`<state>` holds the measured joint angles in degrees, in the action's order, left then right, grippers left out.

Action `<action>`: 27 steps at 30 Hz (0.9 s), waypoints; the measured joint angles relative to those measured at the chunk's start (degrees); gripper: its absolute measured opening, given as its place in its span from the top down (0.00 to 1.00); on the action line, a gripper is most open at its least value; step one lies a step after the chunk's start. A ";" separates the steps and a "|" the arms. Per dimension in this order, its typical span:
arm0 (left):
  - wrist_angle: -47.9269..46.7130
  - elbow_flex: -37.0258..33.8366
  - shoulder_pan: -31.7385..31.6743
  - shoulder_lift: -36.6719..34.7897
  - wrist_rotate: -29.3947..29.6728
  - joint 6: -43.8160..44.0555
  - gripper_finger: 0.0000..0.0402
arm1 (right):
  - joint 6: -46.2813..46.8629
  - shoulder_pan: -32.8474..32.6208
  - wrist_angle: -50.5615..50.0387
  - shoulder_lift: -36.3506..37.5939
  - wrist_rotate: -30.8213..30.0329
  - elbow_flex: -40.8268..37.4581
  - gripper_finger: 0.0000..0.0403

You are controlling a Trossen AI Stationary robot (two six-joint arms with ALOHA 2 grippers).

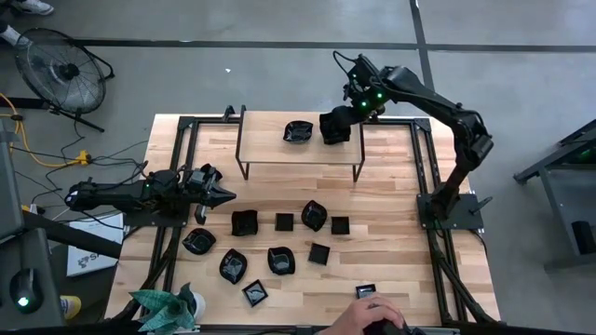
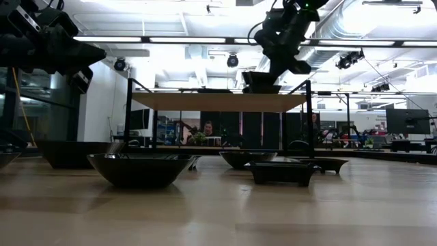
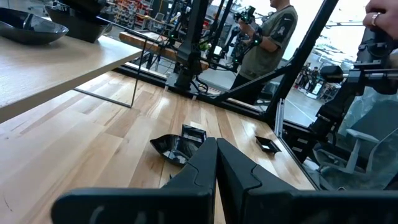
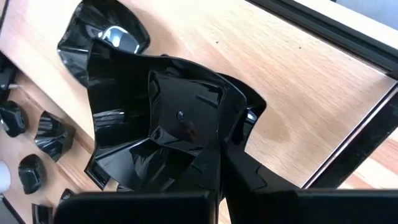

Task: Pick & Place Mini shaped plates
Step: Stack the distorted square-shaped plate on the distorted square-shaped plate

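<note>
Where the right gripper (image 1: 337, 127) clamps a plate (image 4: 161, 124), its jaws hide the rim.

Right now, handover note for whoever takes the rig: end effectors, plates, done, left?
Right end effector: over the raised shelf, shut on a square black plate.
Left end effector: shut, empty, waiting at the table's left side.
Done: two plates on the shelf; the held one is not yet released.
Left: about ten plates on the table below, including a row behind and the nearer ones.
Note: a person's hand is at the near edge, by one plate.
</note>
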<state>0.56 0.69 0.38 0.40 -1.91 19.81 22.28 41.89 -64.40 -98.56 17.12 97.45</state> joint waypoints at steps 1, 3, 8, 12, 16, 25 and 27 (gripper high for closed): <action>0.00 0.00 -0.01 -0.02 -0.02 0.00 1.00 | -0.03 -0.01 -0.06 -0.03 -0.01 0.00 0.99; 0.01 0.00 0.00 -0.01 -0.01 0.01 1.00 | -0.23 -0.01 -0.05 -0.02 0.00 0.00 0.99; 0.00 0.00 -0.01 0.00 -0.02 0.02 1.00 | 0.05 -0.04 -0.09 -0.23 0.03 0.00 0.99; 0.00 0.00 0.00 0.00 0.00 0.02 1.00 | 0.66 -0.02 -0.29 -1.37 0.15 0.00 0.99; 0.00 0.00 -0.01 0.00 -0.01 0.00 1.00 | 0.66 -0.02 -0.29 -1.65 0.07 0.00 0.99; 0.00 0.00 0.00 0.00 0.00 0.01 1.00 | 0.65 -0.02 -1.44 -1.63 -0.01 0.00 0.99; 0.00 0.00 -0.01 -0.01 -0.02 0.00 1.00 | 0.63 -0.02 -1.84 -1.63 -0.01 0.00 0.99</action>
<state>0.56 0.69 0.37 0.39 -1.93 19.81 22.92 41.87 -66.24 -100.18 17.10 97.45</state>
